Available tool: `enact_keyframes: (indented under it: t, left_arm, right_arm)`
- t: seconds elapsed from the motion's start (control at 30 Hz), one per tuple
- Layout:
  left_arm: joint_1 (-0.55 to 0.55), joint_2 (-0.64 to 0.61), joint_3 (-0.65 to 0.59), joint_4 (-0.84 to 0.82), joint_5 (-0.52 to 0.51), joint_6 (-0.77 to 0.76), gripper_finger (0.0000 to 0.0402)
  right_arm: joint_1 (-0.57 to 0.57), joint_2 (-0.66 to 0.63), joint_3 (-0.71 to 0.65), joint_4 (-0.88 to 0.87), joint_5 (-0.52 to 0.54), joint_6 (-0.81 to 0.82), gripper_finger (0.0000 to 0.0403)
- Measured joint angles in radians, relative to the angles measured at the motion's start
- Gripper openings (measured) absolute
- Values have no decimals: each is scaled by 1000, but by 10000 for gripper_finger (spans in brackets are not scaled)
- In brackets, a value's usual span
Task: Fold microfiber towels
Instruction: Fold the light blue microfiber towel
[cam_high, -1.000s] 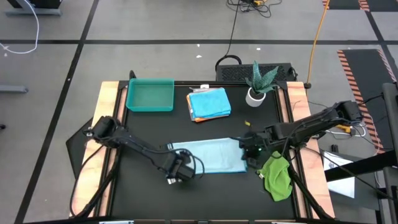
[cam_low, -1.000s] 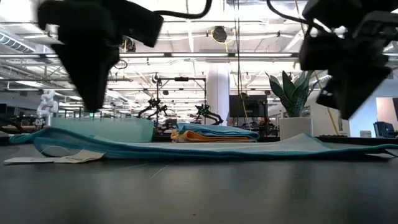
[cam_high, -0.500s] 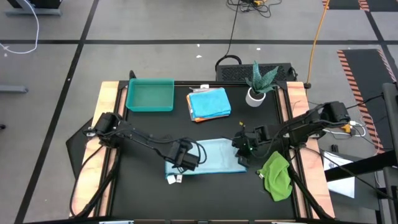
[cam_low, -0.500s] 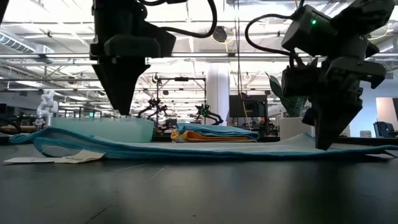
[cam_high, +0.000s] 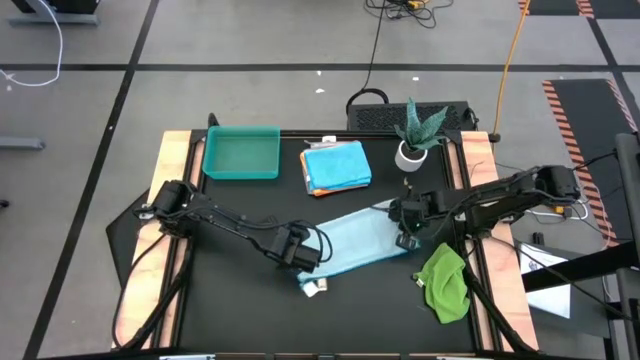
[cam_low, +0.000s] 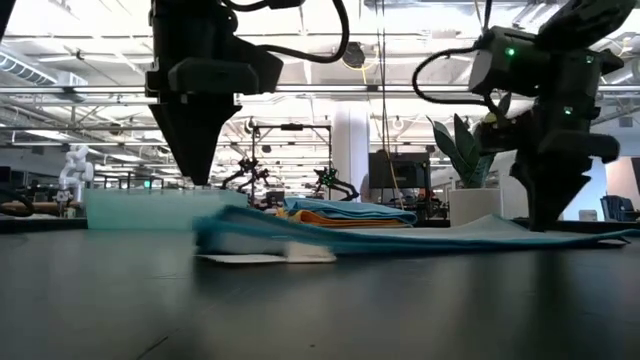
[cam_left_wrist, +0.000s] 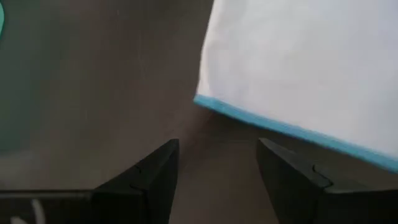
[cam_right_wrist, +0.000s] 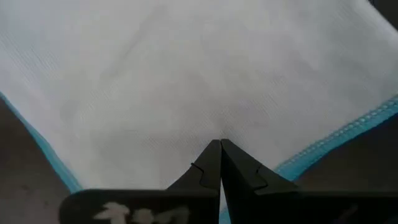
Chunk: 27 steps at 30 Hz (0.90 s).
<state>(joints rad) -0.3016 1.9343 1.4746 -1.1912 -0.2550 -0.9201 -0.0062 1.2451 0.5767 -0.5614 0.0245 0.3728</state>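
A pale blue towel (cam_high: 355, 243) lies flat and slanted on the black table, its white tag (cam_high: 315, 288) at its near left corner. My right gripper (cam_high: 405, 228) is shut, with its tips on the towel's right end. My left gripper (cam_high: 300, 255) hangs open above the bare table just off the towel's left edge (cam_left_wrist: 261, 121), pointing down and touching nothing. A folded blue towel lies on an orange one (cam_high: 337, 167) at the far middle. A green towel (cam_high: 445, 282) lies crumpled at the near right. My right gripper has its shut fingertips (cam_right_wrist: 219, 149) pressed down on the pale blue towel's top face near its right end (cam_low: 548, 228), coming from above and slanting down. Faint creases run out from the tips. The towel lies flat on the table under them.
A teal tray (cam_high: 241, 152) stands at the far left. A potted plant (cam_high: 415, 135) stands at the far right. Bare black table lies along the near edge and to the left of the pale blue towel.
My left gripper has gone toward the right and far edges, rolled a little, then kept still. My right gripper has tipped downward and gone toward the far edge. The pale blue towel has slid and turned: its right end went farther back and its left end swung right and nearer.
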Motion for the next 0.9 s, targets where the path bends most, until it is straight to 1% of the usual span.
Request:
enact_keyframes:
  t: [0.1,0.17,0.2,0.33,0.4,0.53,0.6,0.63,0.77,0.9]
  left_arm:
    - [1,0,0,-1,0,-9,218]
    - [7,0,0,-7,19,-52,218]
    - [15,0,0,-7,47,-73,218]
    - [69,0,0,-3,208,-90,218]
    - [104,0,0,-2,262,-95,218]
    - [187,0,0,2,264,-101,218]
    - [221,0,0,8,257,-76,218]
    - [235,0,0,16,271,-56,218]
    - [274,0,0,70,367,48,218]
    - [277,0,0,89,378,103,218]
  right_arm:
    - [-19,-45,1,-20,-4,5,0]
    - [-22,-78,1,-14,-25,22,0]
    - [-22,-93,1,-7,-27,31,0]
    - [-22,-153,2,29,-108,49,0]
    - [-21,-178,2,45,-137,74,0]
    - [-21,-215,3,64,-182,99,0]
    - [-21,-226,3,63,-183,110,0]
    - [-21,-230,3,63,-183,113,0]
    - [-21,-239,4,64,-198,117,6]
    - [-21,-239,4,63,-213,135,26]
